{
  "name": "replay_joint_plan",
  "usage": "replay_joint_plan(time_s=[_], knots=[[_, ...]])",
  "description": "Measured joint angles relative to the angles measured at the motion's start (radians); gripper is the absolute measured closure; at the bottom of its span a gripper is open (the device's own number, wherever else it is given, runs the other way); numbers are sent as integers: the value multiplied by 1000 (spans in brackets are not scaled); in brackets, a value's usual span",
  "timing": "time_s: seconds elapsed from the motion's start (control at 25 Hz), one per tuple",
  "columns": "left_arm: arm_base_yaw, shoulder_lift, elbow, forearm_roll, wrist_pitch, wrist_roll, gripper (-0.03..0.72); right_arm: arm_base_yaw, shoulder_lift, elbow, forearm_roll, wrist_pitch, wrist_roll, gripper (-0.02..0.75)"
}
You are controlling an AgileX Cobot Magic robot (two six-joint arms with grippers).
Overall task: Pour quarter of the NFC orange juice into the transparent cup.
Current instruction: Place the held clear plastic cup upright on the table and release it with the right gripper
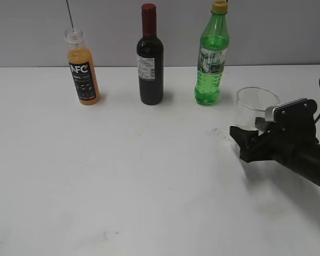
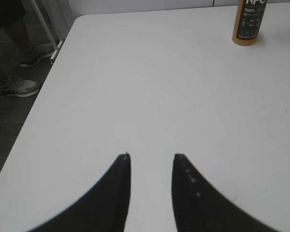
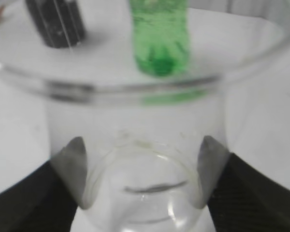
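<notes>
The NFC orange juice (image 1: 84, 72) stands uncapped at the back left of the white table; its lower part shows at the top right of the left wrist view (image 2: 249, 26). The transparent cup (image 1: 253, 104) stands upright on the right, empty. My right gripper (image 1: 248, 133) has a finger on each side of the cup's lower wall and is closed on it; in the right wrist view the cup (image 3: 145, 121) fills the space between the jaws (image 3: 142, 150). My left gripper (image 2: 151, 155) is open and empty over bare table, far from the juice, and is out of the exterior view.
A dark wine bottle (image 1: 149, 64) stands at the back middle and a green soda bottle (image 1: 210, 64) right of it, just behind the cup. Both show behind the cup in the right wrist view. The table's left edge (image 2: 43, 96) drops to floor with a person's shoes (image 2: 17, 87).
</notes>
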Motion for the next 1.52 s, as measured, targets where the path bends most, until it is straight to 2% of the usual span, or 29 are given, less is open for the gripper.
replay_joint_plan(time_s=[0.24,0.36,0.48,0.68,0.88,1.0,1.24,1.52], knots=[[0,0,0,0,0,0,452,0,-65,-2,-403,0,-1,201],[0,0,0,0,0,0,452,20,-65,-47,-545,0,30,201],[0,0,0,0,0,0,452,76,-65,-110,-614,0,63,201],[0,0,0,0,0,0,452,203,-64,-257,-633,14,122,201],[0,0,0,0,0,0,452,313,-30,-398,-635,132,163,201],[0,0,0,0,0,0,452,329,45,-442,-630,146,187,201],[0,0,0,0,0,0,452,330,164,-454,-494,125,196,201],[0,0,0,0,0,0,452,330,230,-455,-475,118,193,201]])
